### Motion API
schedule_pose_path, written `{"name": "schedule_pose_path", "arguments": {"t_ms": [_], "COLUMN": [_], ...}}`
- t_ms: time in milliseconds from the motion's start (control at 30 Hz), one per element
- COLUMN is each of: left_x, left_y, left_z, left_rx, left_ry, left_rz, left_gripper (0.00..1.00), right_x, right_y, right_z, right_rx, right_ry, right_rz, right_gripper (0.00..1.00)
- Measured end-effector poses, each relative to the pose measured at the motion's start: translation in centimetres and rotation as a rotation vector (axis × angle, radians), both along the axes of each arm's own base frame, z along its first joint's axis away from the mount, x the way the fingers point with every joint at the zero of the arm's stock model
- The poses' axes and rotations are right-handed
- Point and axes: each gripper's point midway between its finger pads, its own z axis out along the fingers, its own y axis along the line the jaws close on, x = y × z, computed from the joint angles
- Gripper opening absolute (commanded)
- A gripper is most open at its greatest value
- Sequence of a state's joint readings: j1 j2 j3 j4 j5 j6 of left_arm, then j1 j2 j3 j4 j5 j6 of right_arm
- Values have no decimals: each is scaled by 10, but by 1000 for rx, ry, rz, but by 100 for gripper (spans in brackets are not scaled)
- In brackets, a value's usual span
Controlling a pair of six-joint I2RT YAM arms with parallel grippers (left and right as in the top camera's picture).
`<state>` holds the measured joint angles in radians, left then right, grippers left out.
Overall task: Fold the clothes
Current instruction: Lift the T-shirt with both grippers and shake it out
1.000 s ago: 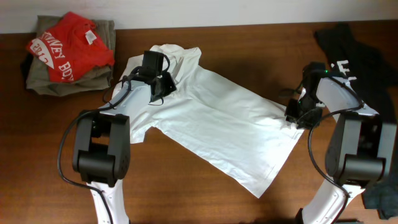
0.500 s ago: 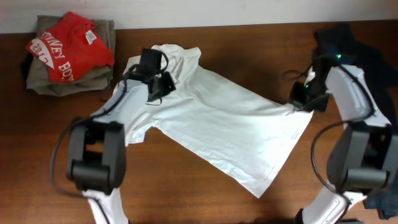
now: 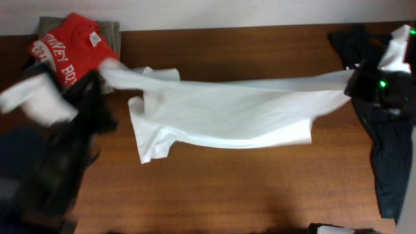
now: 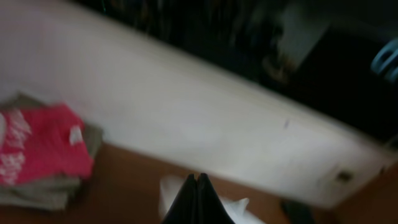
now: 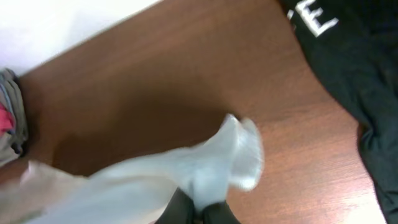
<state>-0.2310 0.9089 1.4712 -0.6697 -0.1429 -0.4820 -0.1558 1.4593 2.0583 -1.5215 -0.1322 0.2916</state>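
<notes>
Plainly, the white T-shirt (image 3: pixel 227 114) is drawn out into a long, taut band across the upper middle of the overhead frame, its smooth cotton running from the upper left to the right edge. One short sleeve hangs down as a limp flap at lower left of the band. It sits over the brown wood-grain table (image 3: pixel 227 188).

At the bottom of its wrist view the right gripper (image 5: pixel 200 208) has its dark fingers clamped on a bunched, ruffled corner of the white fabric. Beyond it, at upper right, lies the black shirt (image 5: pixel 348 62), matt and creased, with blocky white lettering.

Low in the centre of its own blurred view, the left gripper (image 4: pixel 198 190) shows its two slim dark fingers pressed flat together. White cloth shows on either side of the tips, so it appears to pinch the T-shirt's other end.

At upper left of the overhead frame a red garment (image 3: pixel 68 49) with white print tops a folded pile of olive cloth (image 3: pixel 110 29).
</notes>
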Motion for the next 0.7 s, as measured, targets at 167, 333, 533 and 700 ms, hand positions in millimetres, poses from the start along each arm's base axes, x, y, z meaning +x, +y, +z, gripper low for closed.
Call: {"name": "schedule_pose_path", "arguments": {"t_ms": [167,333,533,700], "left_x": [-84,-95,42,47], "left_y": [33,27,-92,-170], "left_z": [63,72,-123,-279], "left_rx": [-7,25,109,204], "left_ry": [-164,-136,656,1186], "left_rz": [73,24,-434,-627], "left_gripper": [0,77,99,99], "right_x": [-41,-54,-1,15], "right_y": [6,8,0,-10], "right_z": [42,57,10,-6], "right_rx": [-23,-33,-7,-33], "right_ry": [-148,-205,-28,23], "right_rz": [0,0,-2,-27], "right_gripper": [4,4,4,6]}}
